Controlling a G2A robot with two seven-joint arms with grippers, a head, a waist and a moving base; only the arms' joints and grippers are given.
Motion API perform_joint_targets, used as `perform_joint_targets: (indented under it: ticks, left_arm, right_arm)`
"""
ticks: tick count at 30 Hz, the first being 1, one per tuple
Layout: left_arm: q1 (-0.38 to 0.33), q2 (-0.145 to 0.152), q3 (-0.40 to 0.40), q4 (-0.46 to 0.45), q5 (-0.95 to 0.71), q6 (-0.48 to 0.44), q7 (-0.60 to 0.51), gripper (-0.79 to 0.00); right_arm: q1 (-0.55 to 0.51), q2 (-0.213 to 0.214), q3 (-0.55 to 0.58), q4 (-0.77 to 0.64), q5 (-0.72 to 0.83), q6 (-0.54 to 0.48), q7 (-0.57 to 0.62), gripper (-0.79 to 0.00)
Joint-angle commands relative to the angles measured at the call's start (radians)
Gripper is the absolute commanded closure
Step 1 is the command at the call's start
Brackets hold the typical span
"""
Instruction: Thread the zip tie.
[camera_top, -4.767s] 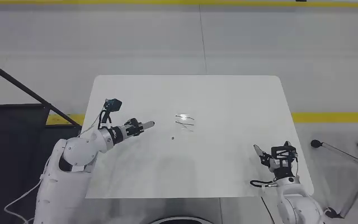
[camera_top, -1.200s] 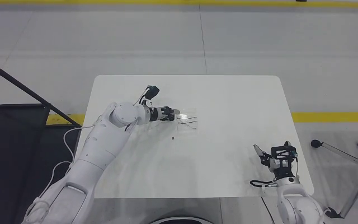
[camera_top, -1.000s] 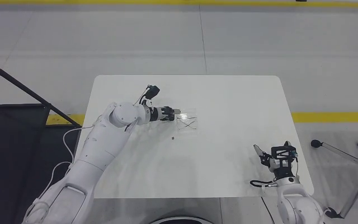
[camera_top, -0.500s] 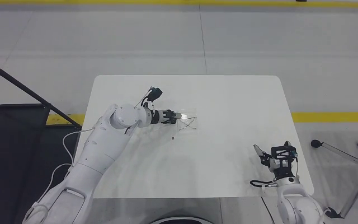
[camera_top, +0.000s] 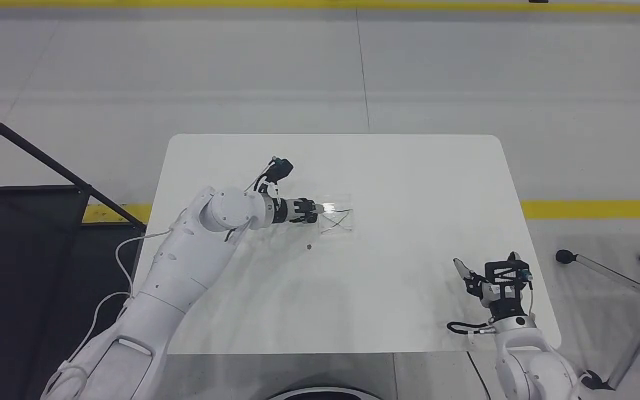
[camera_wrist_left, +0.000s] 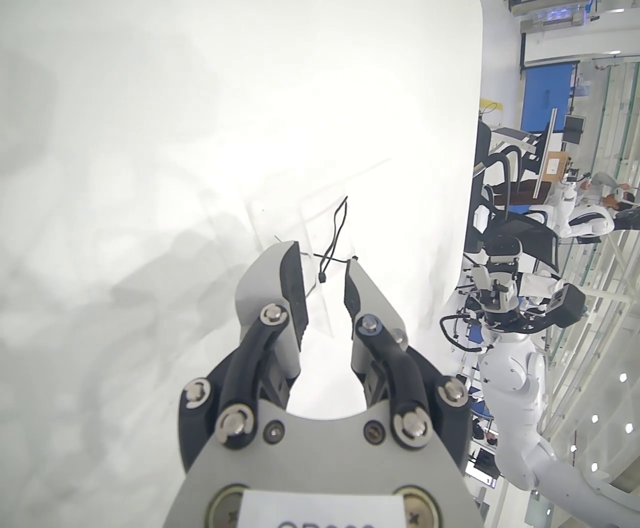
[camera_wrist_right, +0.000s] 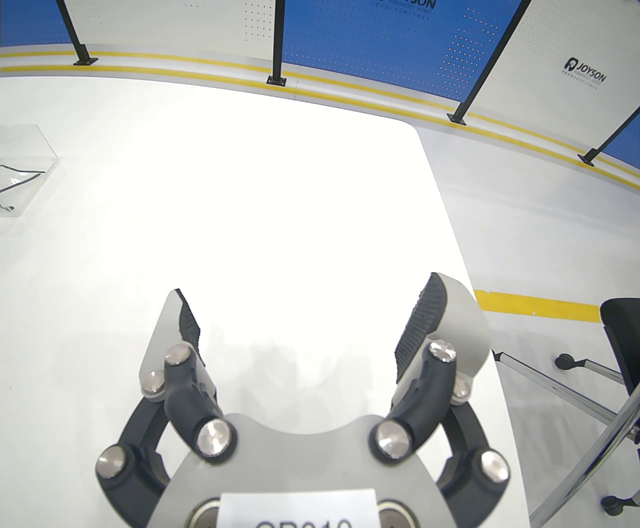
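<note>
Both jaws open, empty; left wrist view shows zip tie (camera_wrist_left: 334, 240) at left jaws' tips.

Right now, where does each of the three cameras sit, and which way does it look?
Top view: above the robot's arms, looking down at the table; both arms show, the left by the zip tie.
Left wrist view: on the left wrist, looking along the open left gripper at the clear tray with the zip tie; the right arm stands beyond.
Right wrist view: on the right wrist, looking past the open right gripper across the table.
Shared: all three show the tray and zip tie.
</note>
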Motion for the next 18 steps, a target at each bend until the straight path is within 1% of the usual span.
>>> perform_joint_targets:
  ticks: [1, 7, 18]
  left_arm:
    - [0.0, 0.0, 0.001, 0.0, 0.002, 0.002, 0.001, -0.219]
    - [-0.001, -0.001, 0.003, -0.002, 0.004, 0.006, 0.001, -0.197]
    - [0.004, 0.002, -0.001, -0.015, 0.012, 0.011, 0.003, -0.185]
  right_arm:
    - [0.0, 0.0, 0.0, 0.0, 0.0, 0.0, 0.0, -0.785]
    - [0.0, 0.0, 0.0, 0.0, 0.0, 0.0, 0.0, -0.785]
    - [0.0, 0.0, 0.0, 0.0, 0.0, 0.0, 0.0, -0.785]
